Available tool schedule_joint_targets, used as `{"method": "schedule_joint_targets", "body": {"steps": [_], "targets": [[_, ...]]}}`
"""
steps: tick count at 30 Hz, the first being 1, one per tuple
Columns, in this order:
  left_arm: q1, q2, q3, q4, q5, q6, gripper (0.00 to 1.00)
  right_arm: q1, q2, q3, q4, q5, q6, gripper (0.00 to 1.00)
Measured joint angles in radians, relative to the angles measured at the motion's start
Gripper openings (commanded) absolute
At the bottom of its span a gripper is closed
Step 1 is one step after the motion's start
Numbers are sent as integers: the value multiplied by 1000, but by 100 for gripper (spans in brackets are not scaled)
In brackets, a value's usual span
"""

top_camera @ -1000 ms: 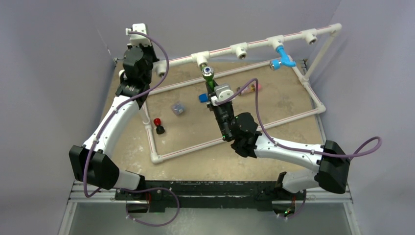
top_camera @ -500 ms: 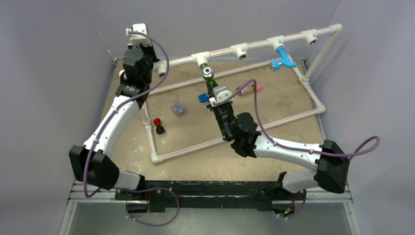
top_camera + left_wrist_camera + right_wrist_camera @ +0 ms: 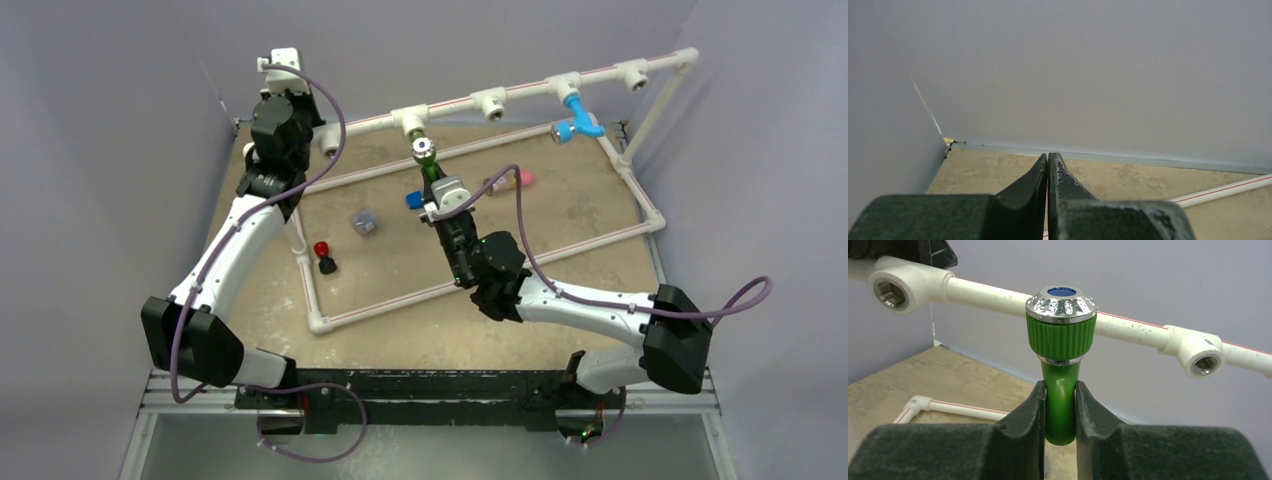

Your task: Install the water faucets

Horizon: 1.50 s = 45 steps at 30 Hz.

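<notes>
Green faucet (image 3: 1061, 330) is clamped by its stem between the fingers of the right gripper (image 3: 1060, 387), silvery mouth upward. It sits just in front of the white pipe rail (image 3: 455, 104), near a tee fitting (image 3: 410, 120); contact cannot be told. Blue faucet (image 3: 581, 113) hangs from a fitting further right. Left gripper (image 3: 1048, 159) is fully closed and empty, near the back left corner.
</notes>
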Motion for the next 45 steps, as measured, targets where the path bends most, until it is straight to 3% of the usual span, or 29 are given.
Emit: {"method": "schedule_joint_targets", "body": {"steps": [7, 19, 25, 33, 45], "targets": [[2, 6, 1, 14, 0, 0, 0, 2, 25, 24, -8, -8, -148, 0], [5, 16, 8, 16, 3, 0, 0, 26, 25, 126, -247, -8, -459, 0], [5, 16, 10, 11, 5, 0, 0, 36, 33, 129, -260, -5, -584, 0], [7, 16, 10, 11, 6, 0, 0, 36, 37, 140, -268, -1, -504, 0], [8, 16, 10, 13, 6, 0, 0, 22, 37, 135, -202, 36, -177, 0]]}}
